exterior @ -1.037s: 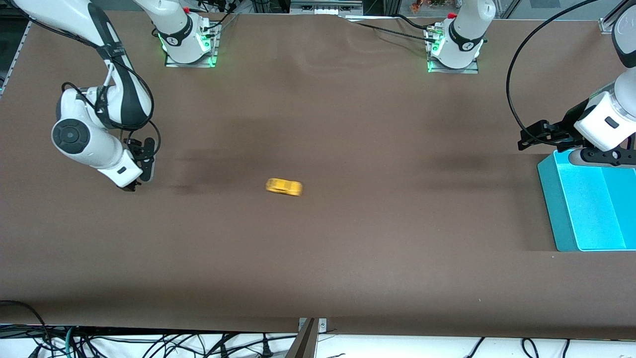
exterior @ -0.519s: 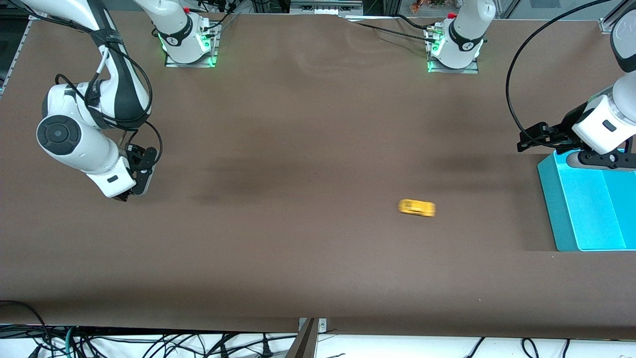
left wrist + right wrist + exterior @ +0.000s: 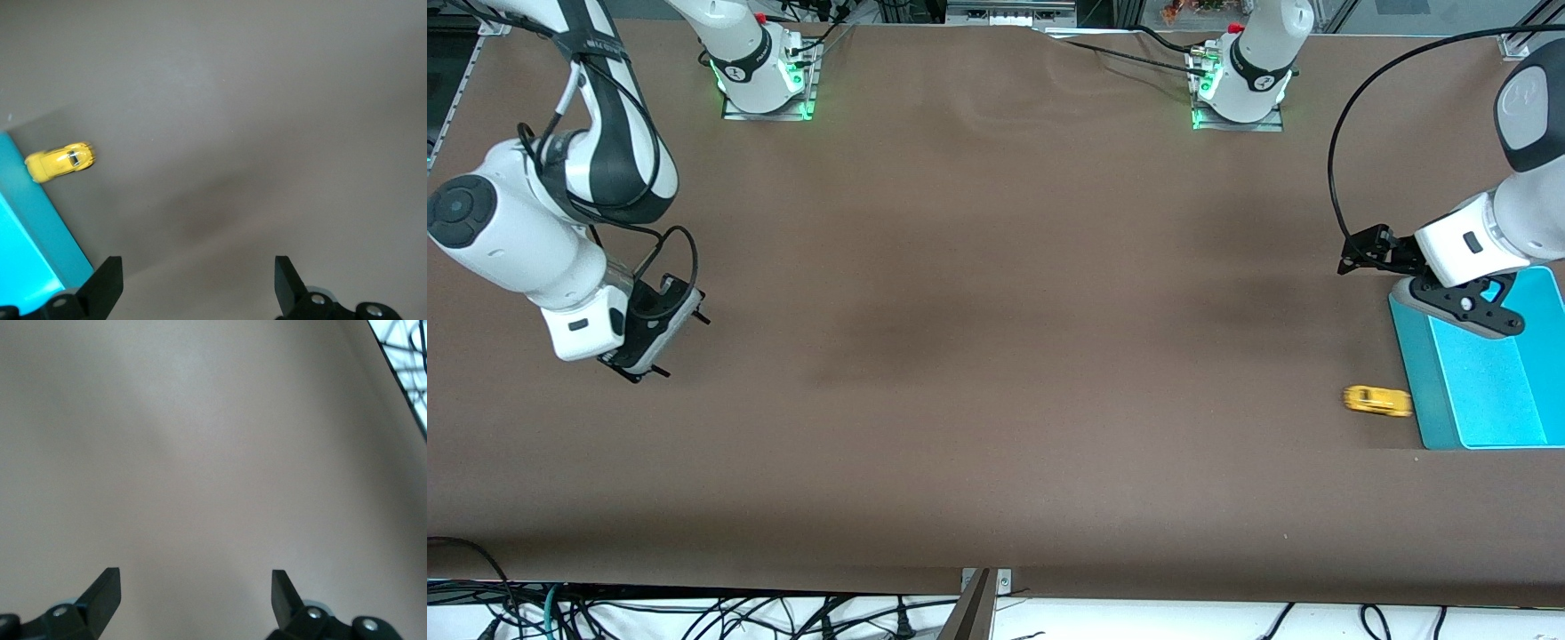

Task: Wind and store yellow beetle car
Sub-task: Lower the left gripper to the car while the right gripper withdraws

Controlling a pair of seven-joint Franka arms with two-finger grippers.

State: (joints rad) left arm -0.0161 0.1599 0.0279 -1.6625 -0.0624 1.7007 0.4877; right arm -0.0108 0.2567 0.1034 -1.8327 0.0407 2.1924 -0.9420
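The yellow beetle car stands on the brown table against the outer wall of the teal tray, at the left arm's end. It also shows in the left wrist view, beside the tray. My left gripper hangs open and empty over the tray's corner that lies farther from the front camera, apart from the car; its jaws stand wide over bare table. My right gripper is open and empty above the table at the right arm's end, over bare table.
The teal tray's floor holds nothing that I can see. The table's front edge has a metal bracket and cables below it. Both arm bases stand along the table's edge farthest from the front camera.
The car has rolled from the table's middle toward the left arm's end and now stands at the tray's wall. The right gripper has drawn back and up. The left gripper has shifted slightly.
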